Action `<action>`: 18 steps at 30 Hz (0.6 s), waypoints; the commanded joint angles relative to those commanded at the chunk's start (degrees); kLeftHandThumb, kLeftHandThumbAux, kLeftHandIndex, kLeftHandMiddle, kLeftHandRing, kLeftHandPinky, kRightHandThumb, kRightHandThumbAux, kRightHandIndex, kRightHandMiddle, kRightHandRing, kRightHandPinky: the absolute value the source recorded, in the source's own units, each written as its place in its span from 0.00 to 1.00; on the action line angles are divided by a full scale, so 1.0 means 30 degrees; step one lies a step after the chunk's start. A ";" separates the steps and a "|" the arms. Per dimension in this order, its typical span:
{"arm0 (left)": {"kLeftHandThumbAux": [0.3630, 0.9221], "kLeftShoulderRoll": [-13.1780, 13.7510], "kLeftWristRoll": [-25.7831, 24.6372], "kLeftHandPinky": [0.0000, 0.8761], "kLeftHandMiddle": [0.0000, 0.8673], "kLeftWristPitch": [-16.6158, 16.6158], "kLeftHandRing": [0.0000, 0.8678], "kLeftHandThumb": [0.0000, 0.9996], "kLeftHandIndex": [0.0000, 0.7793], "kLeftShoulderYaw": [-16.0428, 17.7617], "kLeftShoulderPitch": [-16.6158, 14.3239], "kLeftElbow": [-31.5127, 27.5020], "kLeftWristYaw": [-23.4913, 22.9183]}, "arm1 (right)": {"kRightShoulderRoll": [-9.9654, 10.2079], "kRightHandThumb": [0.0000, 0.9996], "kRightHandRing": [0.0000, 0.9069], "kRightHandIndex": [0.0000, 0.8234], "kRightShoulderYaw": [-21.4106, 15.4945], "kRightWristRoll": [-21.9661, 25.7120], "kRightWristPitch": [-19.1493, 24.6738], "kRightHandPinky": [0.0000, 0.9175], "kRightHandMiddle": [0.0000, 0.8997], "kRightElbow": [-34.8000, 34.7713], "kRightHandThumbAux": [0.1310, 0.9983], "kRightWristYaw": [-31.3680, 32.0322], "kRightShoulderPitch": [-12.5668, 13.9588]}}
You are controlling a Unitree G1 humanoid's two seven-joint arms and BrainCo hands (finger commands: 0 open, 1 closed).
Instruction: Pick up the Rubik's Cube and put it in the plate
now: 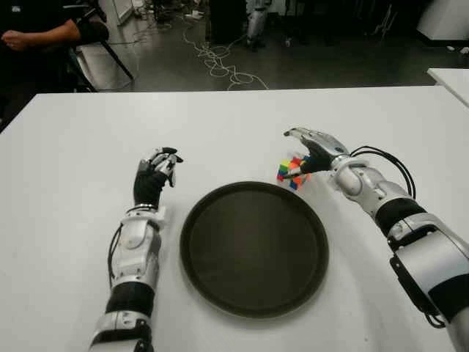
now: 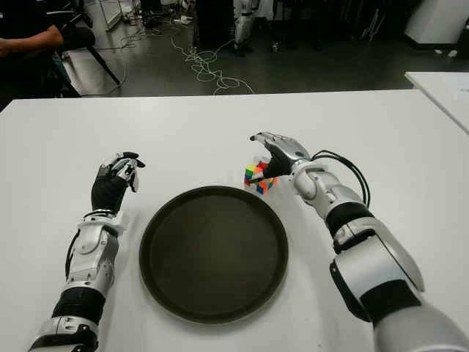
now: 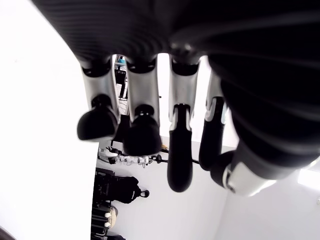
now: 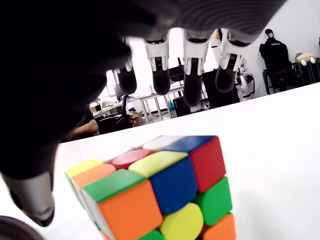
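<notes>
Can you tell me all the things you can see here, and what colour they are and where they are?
Multicoloured Rubik's Cube: one, red, blue, green, yellow and orange squares, on the table at the far right rim of the plate.
Round dark plate: one, dark brown, on the table between the two arms, nothing in it.
White table: one, white, under everything.
Cables: a tangle, pale, on the dark floor behind the table.
Person's arm: one, dark sleeve, far left corner.
Left hand: one, black and silver, left of the plate, fingers curled, holding nothing.
Right hand: one, silver and black, over the cube, fingers spread, not gripping.
</notes>
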 joint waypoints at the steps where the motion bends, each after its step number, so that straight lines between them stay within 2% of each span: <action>1: 0.53 -0.0003 -0.0030 0.92 0.62 0.0012 0.92 0.86 0.54 0.0006 0.0017 -0.0036 -0.0033 | 0.0010 0.00 0.16 0.13 -0.0004 0.0018 0.0026 0.15 0.14 0.0017 0.60 0.0034 -0.0002; 13: 0.53 -0.0023 0.0083 0.92 0.61 0.0183 0.91 0.86 0.54 -0.0003 0.0036 -0.0151 0.0229 | 0.0107 0.00 0.14 0.11 0.0241 -0.0034 0.0220 0.12 0.13 -0.0096 0.61 0.0567 -0.0010; 18: 0.54 -0.0052 0.0059 0.92 0.61 0.0201 0.91 0.86 0.54 -0.0007 0.0070 -0.0249 0.0252 | 0.0393 0.00 0.18 0.15 0.0406 -0.0055 0.0126 0.18 0.17 0.0181 0.60 0.0365 0.0059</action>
